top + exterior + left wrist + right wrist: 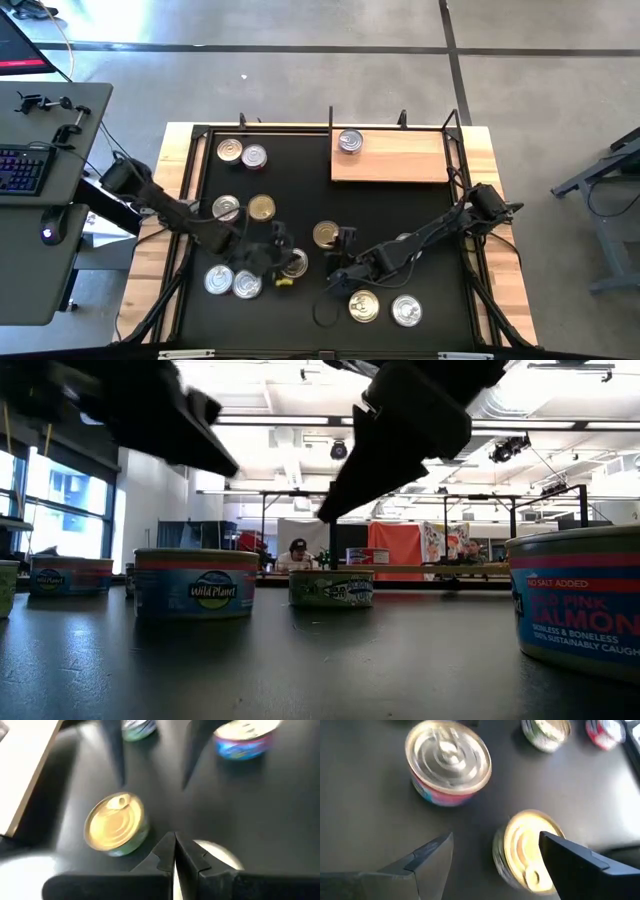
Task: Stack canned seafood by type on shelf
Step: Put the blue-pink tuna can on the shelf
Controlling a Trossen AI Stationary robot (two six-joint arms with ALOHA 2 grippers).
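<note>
**Both grippers low among the tins, one tin on the shelf**

The high view shows the shelf [400,160], its long side running left to right along the counter's [300,190] far edge, with one silver-topped tin [350,141] upright at its left end. The other tins stand upright, scattered across the counter.

The left gripper [174,851] has its fingers pressed together, holding nothing, near a gold tin [116,823].

The right gripper [495,852] is spread wide over a second gold tin [530,851], beside a silver tin [448,762].

Only the low view shows labels: "Wild Planet" [197,584] and "Salmon" [578,600].
</note>
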